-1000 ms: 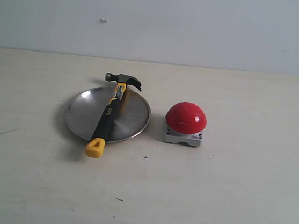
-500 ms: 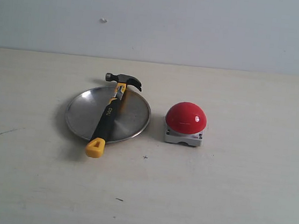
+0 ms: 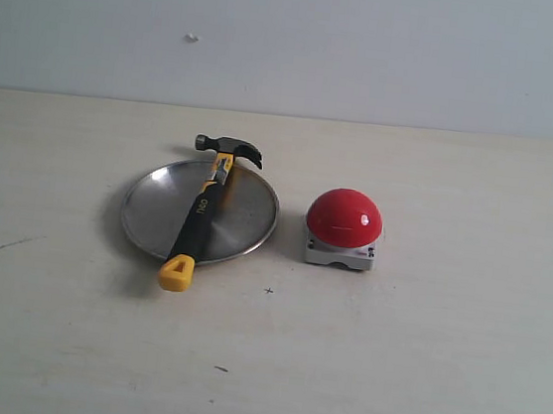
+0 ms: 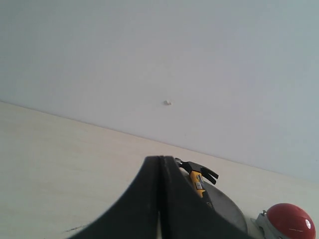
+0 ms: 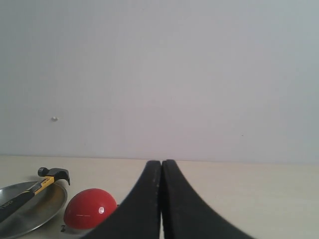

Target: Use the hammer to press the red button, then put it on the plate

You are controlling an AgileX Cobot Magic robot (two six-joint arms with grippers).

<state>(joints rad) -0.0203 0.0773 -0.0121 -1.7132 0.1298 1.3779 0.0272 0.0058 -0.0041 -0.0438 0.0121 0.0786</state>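
The hammer (image 3: 202, 208) lies across the silver plate (image 3: 151, 211), its dark head past the far rim and its yellow looped tip past the near rim. To the right of the plate stands the red button (image 3: 344, 218) on its grey base. Neither arm shows in the exterior view. My left gripper (image 4: 160, 158) is shut and empty, well back from the hammer (image 4: 196, 175) and plate (image 4: 227, 211), with the red button (image 4: 290, 221) beyond. My right gripper (image 5: 161, 162) is shut and empty too, away from the red button (image 5: 89, 208), the hammer (image 5: 42, 182) and the plate (image 5: 40, 211).
The things rest on a pale beige table (image 3: 419, 363) against a plain light wall (image 3: 374, 48) with a small mark on it. A few small dark specks lie on the table in front of the plate.
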